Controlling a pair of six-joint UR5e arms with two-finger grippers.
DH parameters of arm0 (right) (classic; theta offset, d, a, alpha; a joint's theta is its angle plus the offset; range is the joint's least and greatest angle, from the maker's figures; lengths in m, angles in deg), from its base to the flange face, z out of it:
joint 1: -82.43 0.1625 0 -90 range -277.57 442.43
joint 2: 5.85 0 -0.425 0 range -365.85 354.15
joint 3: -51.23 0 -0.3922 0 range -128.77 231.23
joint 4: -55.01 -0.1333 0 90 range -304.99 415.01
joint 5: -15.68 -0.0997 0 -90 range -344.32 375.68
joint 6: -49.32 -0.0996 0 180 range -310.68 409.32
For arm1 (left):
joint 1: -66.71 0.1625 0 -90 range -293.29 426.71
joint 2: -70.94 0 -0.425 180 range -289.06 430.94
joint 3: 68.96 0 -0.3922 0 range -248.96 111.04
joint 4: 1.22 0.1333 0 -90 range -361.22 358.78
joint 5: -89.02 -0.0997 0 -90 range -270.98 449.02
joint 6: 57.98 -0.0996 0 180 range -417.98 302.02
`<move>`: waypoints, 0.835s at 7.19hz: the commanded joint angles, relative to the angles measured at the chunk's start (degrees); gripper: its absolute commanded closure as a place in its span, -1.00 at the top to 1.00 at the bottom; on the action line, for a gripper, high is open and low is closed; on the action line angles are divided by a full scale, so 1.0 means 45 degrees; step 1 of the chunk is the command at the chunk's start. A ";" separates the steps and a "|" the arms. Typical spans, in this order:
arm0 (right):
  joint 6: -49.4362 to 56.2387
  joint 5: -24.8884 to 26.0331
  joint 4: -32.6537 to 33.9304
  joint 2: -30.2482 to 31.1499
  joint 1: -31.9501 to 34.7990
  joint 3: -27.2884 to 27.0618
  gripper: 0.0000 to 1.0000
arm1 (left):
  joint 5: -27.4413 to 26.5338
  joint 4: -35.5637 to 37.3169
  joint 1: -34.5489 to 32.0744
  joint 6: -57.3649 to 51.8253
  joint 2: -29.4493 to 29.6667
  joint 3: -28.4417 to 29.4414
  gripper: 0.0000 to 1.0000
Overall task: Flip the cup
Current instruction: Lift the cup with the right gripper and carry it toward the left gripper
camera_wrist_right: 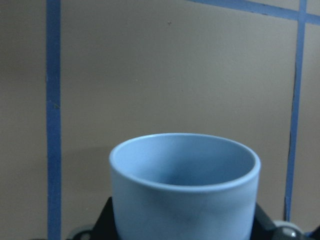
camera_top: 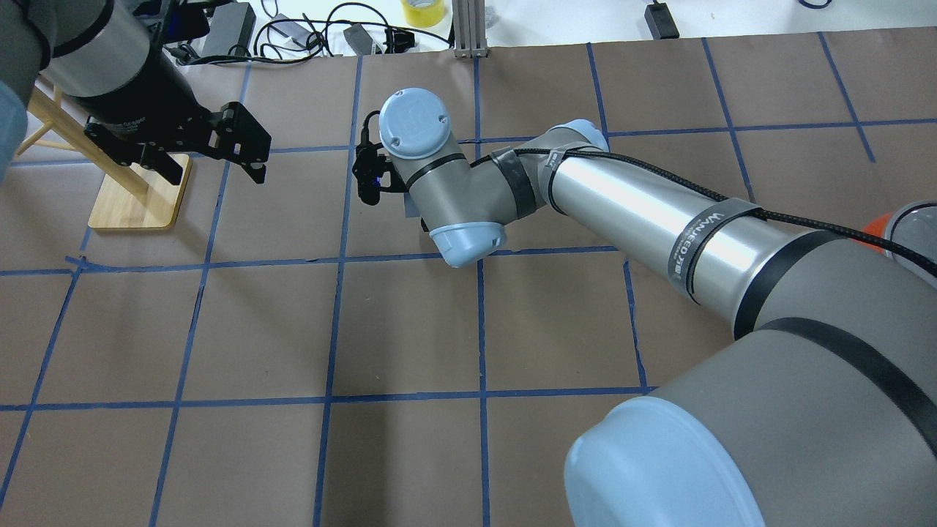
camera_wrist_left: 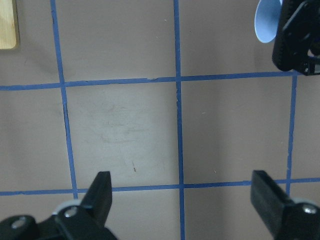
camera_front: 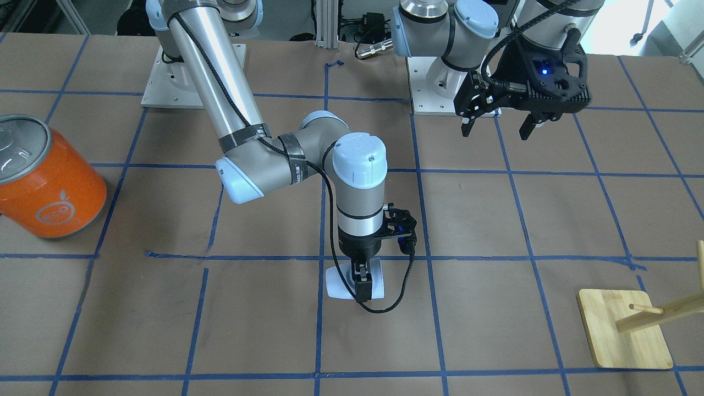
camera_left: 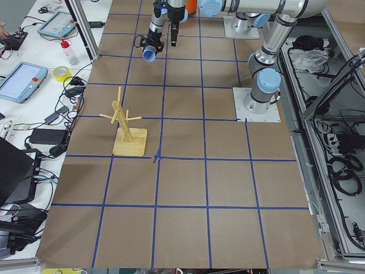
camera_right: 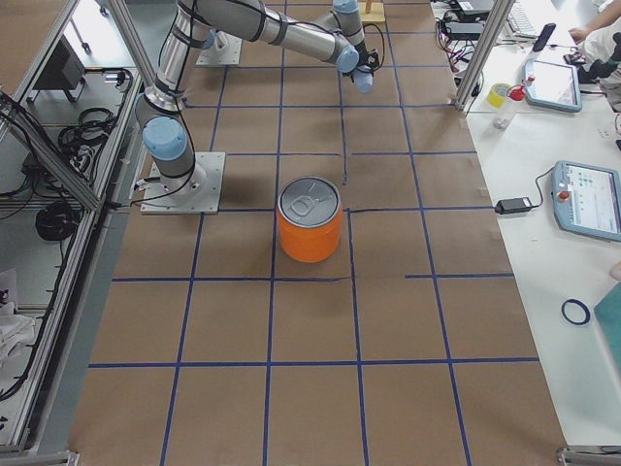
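Observation:
The small pale-blue cup is on its side, low over the brown table near the middle, held between the fingers of my right gripper. In the right wrist view the cup fills the lower half, its open mouth showing a bluish inside, with dark fingers on both sides. I cannot tell whether it touches the table. In the overhead view my right wrist hides it. My left gripper hangs open and empty near its base, and the left wrist view shows the cup far off.
A large orange can with a silver lid stands at the table's end on my right. A wooden peg stand on a square base sits on my left side, well away from the left gripper. Blue tape lines grid the table.

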 commanded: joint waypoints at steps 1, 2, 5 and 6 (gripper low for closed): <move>0.0315 -0.0242 0.0282 -0.0144 0.0103 -0.0091 -0.48 | 0.0008 -0.0004 0.0000 0.0008 -0.0003 0.0004 1.00; 0.0297 -0.0301 0.0282 -0.0125 0.0103 -0.0091 -0.30 | 0.0008 -0.0004 0.0000 -0.0031 -0.0003 -0.0016 1.00; 0.0258 -0.0809 0.0282 -0.0222 0.0103 -0.0110 0.07 | 0.0028 0.0035 0.0000 -0.0129 -0.0062 -0.0152 1.00; 0.0258 -0.1061 0.0320 -0.0454 0.0103 -0.0111 0.30 | 0.0008 0.0016 0.0000 -0.0148 -0.0101 -0.0152 1.00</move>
